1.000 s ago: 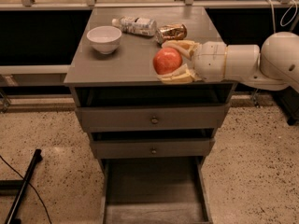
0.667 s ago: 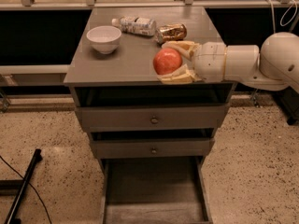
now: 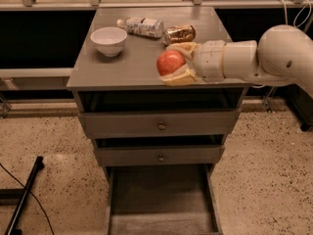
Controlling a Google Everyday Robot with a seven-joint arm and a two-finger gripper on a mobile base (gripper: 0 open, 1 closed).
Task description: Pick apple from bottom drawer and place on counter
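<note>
The red-orange apple (image 3: 169, 62) sits between the two yellowish fingers of my gripper (image 3: 172, 65), which reaches in from the right on a white arm. The gripper is shut on the apple and holds it over the front right part of the grey counter (image 3: 137, 62), close above or on its surface; I cannot tell which. The bottom drawer (image 3: 159, 199) is pulled out at the base of the cabinet, and its grey floor shows nothing in it.
A white bowl (image 3: 108, 40) stands at the counter's back left. A plastic bottle (image 3: 141, 26) lies at the back, with a crushed gold-brown can (image 3: 179, 34) just behind the gripper. The two knobbed drawers (image 3: 159, 125) are partly open. A black bar (image 3: 22, 195) lies on the floor at left.
</note>
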